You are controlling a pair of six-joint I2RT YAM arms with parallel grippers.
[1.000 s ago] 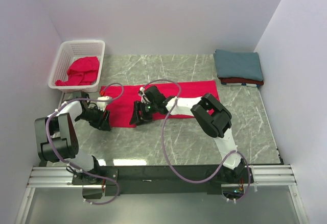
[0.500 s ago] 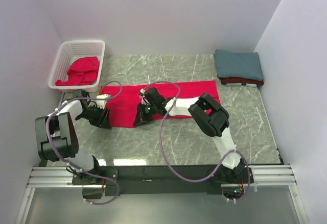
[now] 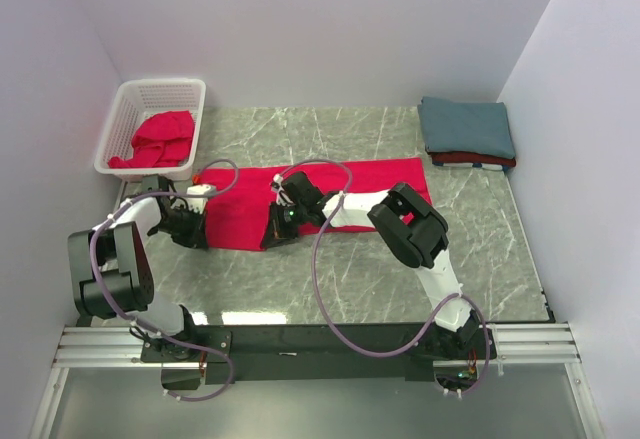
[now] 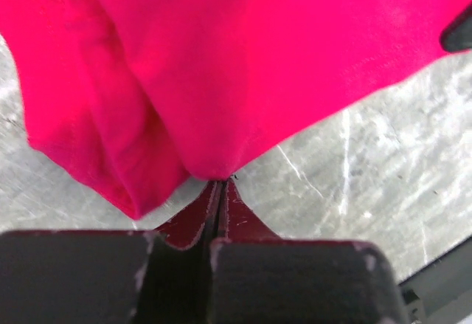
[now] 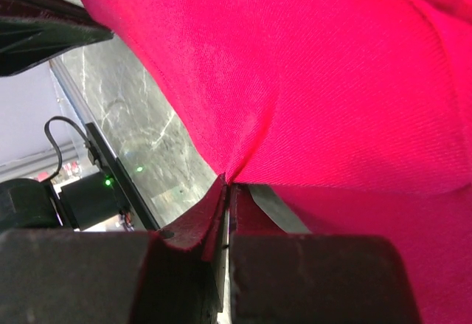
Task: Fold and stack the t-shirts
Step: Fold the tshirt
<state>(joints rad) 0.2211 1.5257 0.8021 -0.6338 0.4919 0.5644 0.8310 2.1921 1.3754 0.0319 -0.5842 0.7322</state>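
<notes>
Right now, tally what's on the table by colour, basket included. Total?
Bright red: 2 (spread tee; heap in the basket, may hide more)
Teal: 1 (teal tee)
Dark red: 1 (dark red tee, under the teal tee)
White: 1 (basket)
White and dark blue: 1 (cloth under the dark red tee)
Total: 6

No readable text, label, brand, number or sign is showing in any view. The red t-shirt [image 3: 380,174] is showing plain cloth only; the white basket [image 3: 160,83], far left, is showing bare lattice.
</notes>
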